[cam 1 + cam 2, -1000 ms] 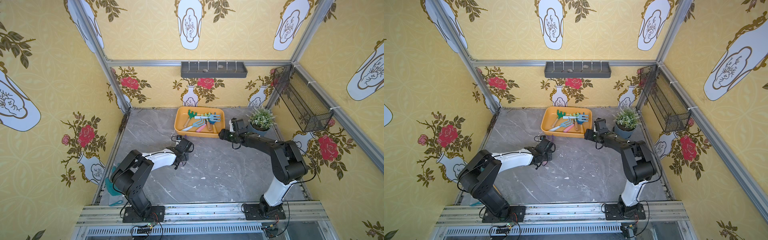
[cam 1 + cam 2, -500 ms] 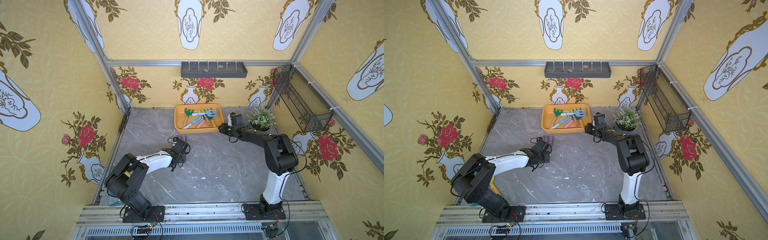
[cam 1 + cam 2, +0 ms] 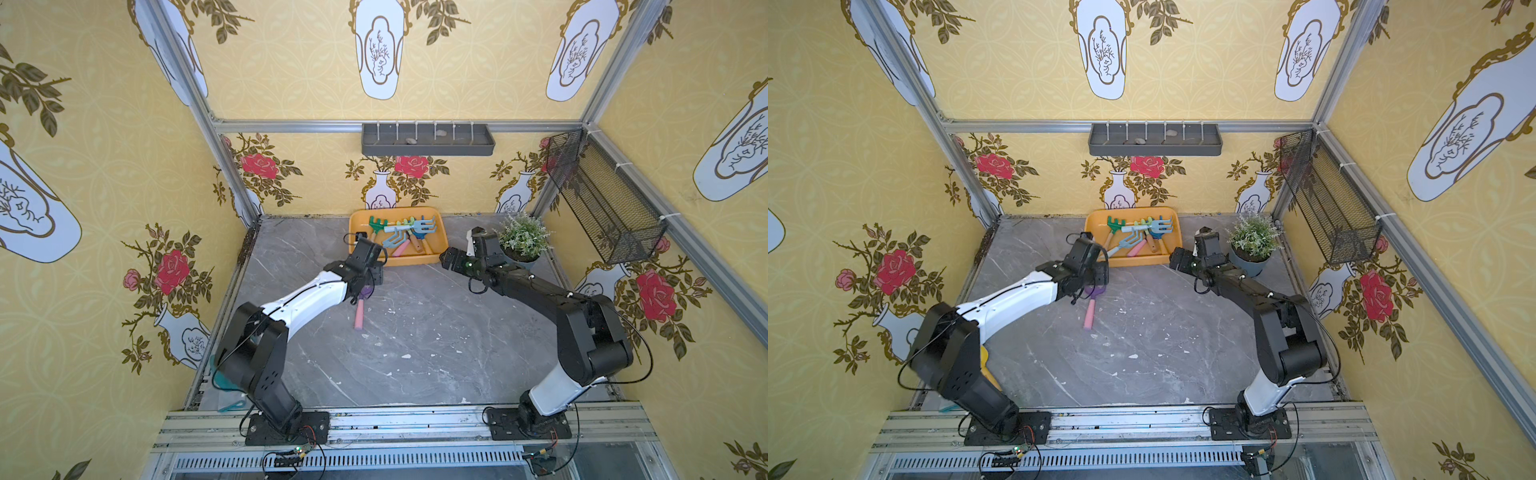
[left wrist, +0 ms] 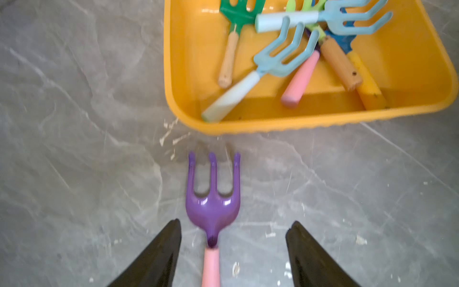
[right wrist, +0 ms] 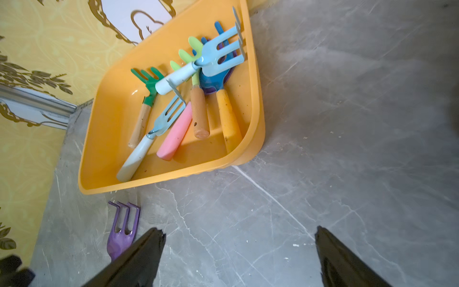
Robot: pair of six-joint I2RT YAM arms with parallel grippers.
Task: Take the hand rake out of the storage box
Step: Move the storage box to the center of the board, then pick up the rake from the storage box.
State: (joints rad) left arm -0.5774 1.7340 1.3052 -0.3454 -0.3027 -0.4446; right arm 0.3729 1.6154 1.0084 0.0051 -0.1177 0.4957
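Judging from how things lie, we take the hand rake (image 4: pixel 212 206) to be out of the storage box (image 4: pixel 248 125) already: it lies on the counter (image 4: pixel 74 149) just near of the box's left near corner, with its prongs pointing at the rim but apart from it. The left fingers (image 4: pixel 159 256) stand open on either side of its neck and touch nothing that we can see. The right fingers (image 5: pixel 139 256) are spread wide and empty, near the box's right near corner. Our main worry is the left arm's way out: pulled back low or slightly askew, a finger could catch the pink handle and drag or spin the rake, perhaps knocking it against the box. The right arm sits close to the potted plant (image 3: pixel 523 239), so a careless swing there could tip the plant or shove the box. Much is hard to read. In both top views the left wrist covers the purple head, leaving mostly the handle visible. The left wrist view is blurred and cuts off the handle's near end, and we cannot tell how far the fingertips clear the counter. The tools left in the box overlap, so we cannot count them for sure.
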